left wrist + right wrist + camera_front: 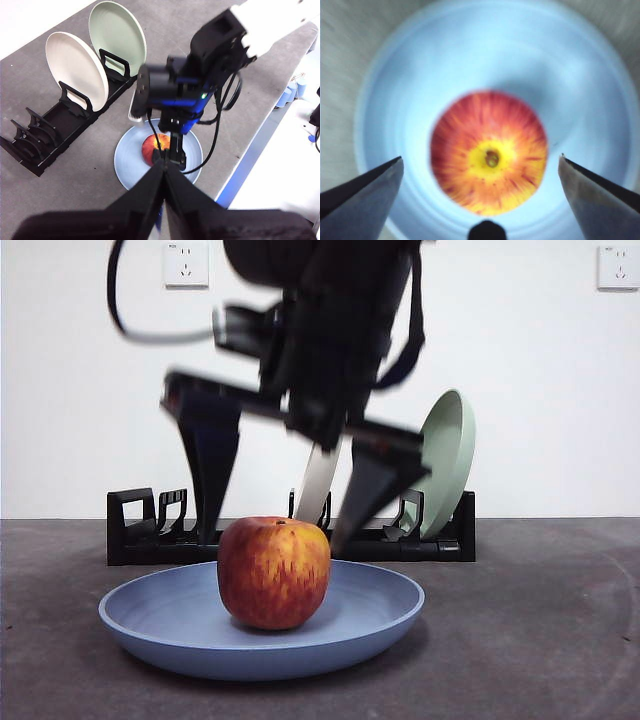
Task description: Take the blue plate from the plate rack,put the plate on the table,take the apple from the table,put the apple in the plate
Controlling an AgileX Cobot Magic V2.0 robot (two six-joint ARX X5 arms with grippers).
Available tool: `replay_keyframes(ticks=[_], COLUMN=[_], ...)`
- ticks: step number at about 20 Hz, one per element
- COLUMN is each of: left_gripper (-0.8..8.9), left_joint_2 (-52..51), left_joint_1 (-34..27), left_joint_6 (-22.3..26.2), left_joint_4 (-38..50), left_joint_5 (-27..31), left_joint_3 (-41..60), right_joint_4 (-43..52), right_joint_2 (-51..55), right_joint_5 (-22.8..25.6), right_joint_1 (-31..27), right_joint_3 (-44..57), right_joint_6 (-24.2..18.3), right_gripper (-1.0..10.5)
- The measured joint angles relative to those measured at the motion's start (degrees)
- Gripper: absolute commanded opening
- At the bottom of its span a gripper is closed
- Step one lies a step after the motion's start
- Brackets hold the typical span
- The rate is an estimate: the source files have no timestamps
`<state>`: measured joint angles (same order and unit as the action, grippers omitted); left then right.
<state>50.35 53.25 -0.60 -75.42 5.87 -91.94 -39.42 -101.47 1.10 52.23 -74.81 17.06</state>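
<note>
The red and yellow apple (273, 570) sits upright in the middle of the blue plate (160, 615), which lies flat on the table (540, 620) in front of the black plate rack (135, 530). My right gripper (270, 538) is open, just above and around the apple's top, its jaws apart from it. In the right wrist view the apple (489, 152) lies between the open gripper (480, 159) on the plate (410, 65). My left gripper (164, 161) is shut and empty, high above, looking down at the plate (127, 162), apple (151, 148) and rack (45, 145).
A cream plate (75, 70) and a pale green plate (117, 37) stand upright in the rack; both show in the front view, the cream plate (318, 480) behind the arm and the green plate (445, 460) to its right. The table's edge (260, 135) runs close beside the blue plate.
</note>
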Motion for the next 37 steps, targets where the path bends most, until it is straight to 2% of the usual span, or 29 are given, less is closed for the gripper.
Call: replay_keyframes(ticks=[3,4,6,8,9,13,15,19,22,25,33,35,37], left_gripper=[-0.04,-0.04,-0.04,-0.04,-0.04,-0.04,-0.04,-0.04,-0.04,-0.04,-0.04,-0.04,-0.04], left_joint_2=[0.0,0.0,-0.1,-0.3,-0.7,-2.8,-3.2,-2.2,-0.5,2.0,10.2,10.0,7.6], left_joint_1=[0.0,0.0,0.0,0.0,0.0,0.0,0.0,0.0,0.0,0.0,-1.9,-5.5,-11.9], left_joint_6=[0.1,0.2,0.4,0.6,0.6,0.6,0.6,0.6,0.6,0.6,0.9,3.8,9.4], left_joint_4=[0.0,0.0,0.0,0.0,0.0,0.0,0.0,0.0,0.0,0.0,0.1,1.4,8.2], left_joint_5=[0.0,0.0,0.2,3.0,5.0,12.2,12.6,12.5,12.4,12.4,12.0,10.6,4.0], left_joint_3=[0.0,0.0,0.0,0.0,0.0,0.0,0.0,0.0,0.0,0.0,0.0,0.2,4.2], right_joint_4=[-4.2,-6.1,-10.5,-15.3,-17.7,-26.3,-29.9,-32.2,-34.2,-36.6,-37.6,-37.6,-37.6], right_joint_2=[6.1,8.7,14.1,19.8,22.8,36.8,42.6,49.3,50.9,50.8,49.9,49.9,49.9], right_joint_5=[2.3,3.2,5.5,9.2,11.2,12.6,12.7,17.0,17.6,20.3,20.4,20.4,20.4], right_joint_1=[0.6,0.6,0.6,0.6,0.6,0.6,0.6,0.6,0.6,0.6,0.6,0.6,0.6], right_joint_3=[-3.8,-4.6,-5.8,-6.0,-6.0,-6.1,-6.2,-6.2,-6.2,-6.2,-6.2,-6.2,-6.2], right_joint_6=[-0.2,-0.4,-1.1,-1.7,-2.1,-4.5,-4.7,-4.9,-4.8,-4.9,-4.9,-4.9,-4.8], right_gripper=[6.5,6.0,3.8,0.2,0.0,0.0,0.0,0.0,0.0,0.0,0.0,0.0,0.0])
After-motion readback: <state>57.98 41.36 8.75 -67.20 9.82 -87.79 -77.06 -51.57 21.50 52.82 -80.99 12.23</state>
